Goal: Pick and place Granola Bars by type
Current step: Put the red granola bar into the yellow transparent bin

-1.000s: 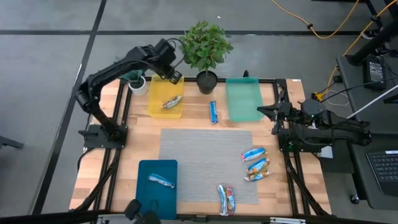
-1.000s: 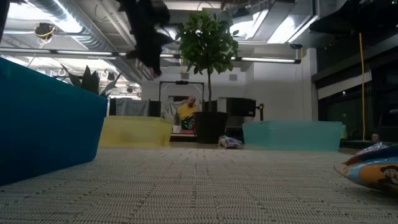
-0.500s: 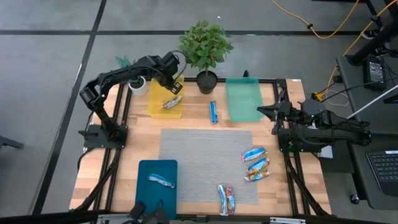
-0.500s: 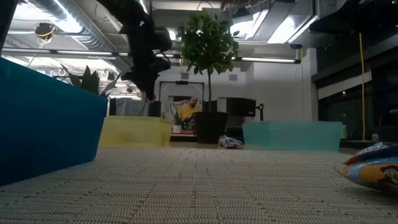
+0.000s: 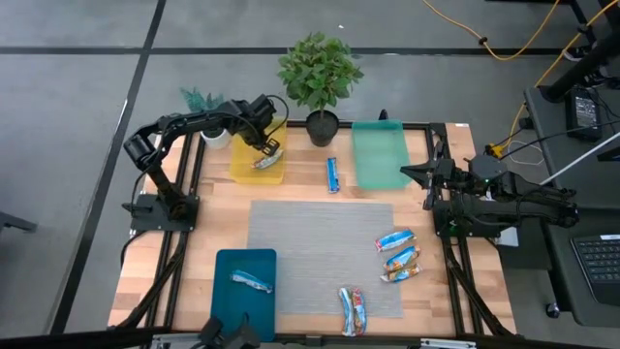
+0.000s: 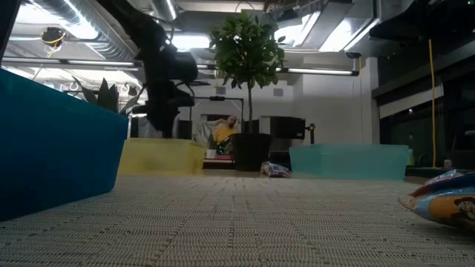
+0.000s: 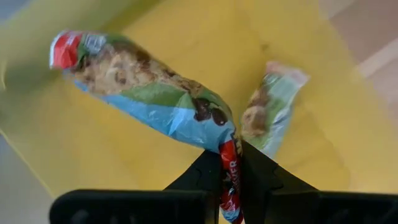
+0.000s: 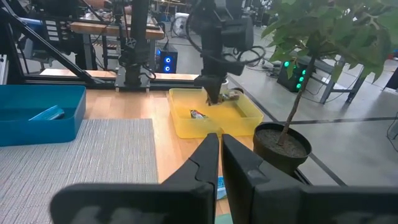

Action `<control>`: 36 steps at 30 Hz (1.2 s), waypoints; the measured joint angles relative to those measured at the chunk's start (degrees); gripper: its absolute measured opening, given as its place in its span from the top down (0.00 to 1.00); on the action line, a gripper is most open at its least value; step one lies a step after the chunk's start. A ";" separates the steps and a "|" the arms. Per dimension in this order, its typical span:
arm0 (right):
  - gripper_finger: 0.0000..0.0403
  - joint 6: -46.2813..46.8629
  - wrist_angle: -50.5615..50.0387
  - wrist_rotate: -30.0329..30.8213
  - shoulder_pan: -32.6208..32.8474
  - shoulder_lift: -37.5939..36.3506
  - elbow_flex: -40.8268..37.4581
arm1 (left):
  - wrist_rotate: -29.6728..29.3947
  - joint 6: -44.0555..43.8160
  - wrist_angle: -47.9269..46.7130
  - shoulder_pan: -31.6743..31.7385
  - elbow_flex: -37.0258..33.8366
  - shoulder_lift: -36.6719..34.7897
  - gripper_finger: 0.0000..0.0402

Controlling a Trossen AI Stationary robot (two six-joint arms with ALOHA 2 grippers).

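The left gripper (image 7: 231,163) pinches one end of a granola bar (image 7: 143,99) over the yellow tray (image 5: 244,165); its long axis runs off at a slant from the fingertips. A second bar (image 7: 268,109) lies in the tray just beyond them. The right gripper (image 8: 220,140), clenched empty, waits by the table's right edge.

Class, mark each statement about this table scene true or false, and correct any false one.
1. The left gripper is shut on a granola bar over the yellow tray. True.
2. The teal tray holds two bars. False: it holds none.
3. One bar lies in the blue tray. True.
4. The right gripper is over the mat. False: it waits at the table's right edge, shut.
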 joint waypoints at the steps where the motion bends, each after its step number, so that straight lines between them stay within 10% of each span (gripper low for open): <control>1: 0.94 0.01 -0.01 0.00 0.00 -0.01 0.00 | 0.00 -0.28 0.19 0.16 -0.39 0.00 0.94; 36: 0.94 0.23 0.09 -1.60 0.01 -0.01 0.00 | 2.91 -0.39 -3.44 0.14 1.16 -0.45 0.68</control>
